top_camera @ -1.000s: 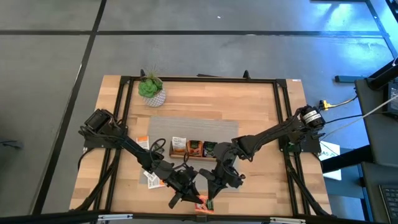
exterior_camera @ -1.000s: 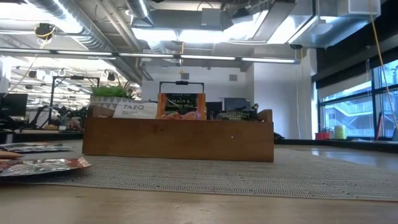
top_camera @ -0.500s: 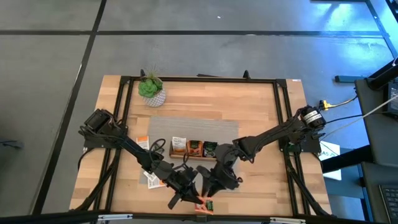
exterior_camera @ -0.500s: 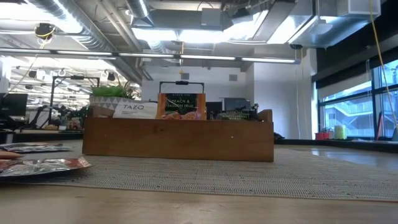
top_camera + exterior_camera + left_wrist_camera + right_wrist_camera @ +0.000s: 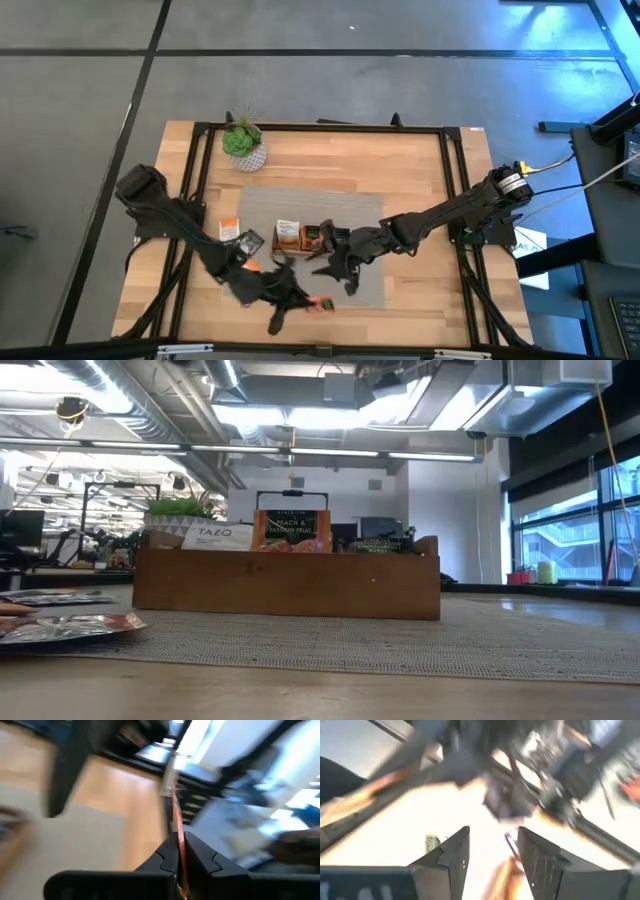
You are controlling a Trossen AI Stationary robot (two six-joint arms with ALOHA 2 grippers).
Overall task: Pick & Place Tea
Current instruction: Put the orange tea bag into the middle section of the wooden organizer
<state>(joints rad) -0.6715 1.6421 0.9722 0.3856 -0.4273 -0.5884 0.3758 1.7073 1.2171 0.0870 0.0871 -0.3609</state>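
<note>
The left gripper [image 5: 179,851] is pinching a thin orange tea bag [image 5: 176,815] tight between its fingers. From above, that gripper [image 5: 300,302] is hanging over the near edge of the grey mat [image 5: 365,288], at 6 o'clock from the tray [image 5: 312,238], and the orange bag [image 5: 320,304] is sticking out beside it. The right gripper [image 5: 492,851] is spread apart and holding nothing. It [image 5: 345,272] is hanging over the mat, just at 5 o'clock from the tray. More tea bags [image 5: 231,229] are lying at 9 o'clock from the tray. Bare wood is lying open toward 12 o'clock, where the plant [image 5: 243,142] is standing. In the low view, one bag in the tray is reading "TAZO" [image 5: 214,535] and another "PEACH" [image 5: 291,525].
</note>
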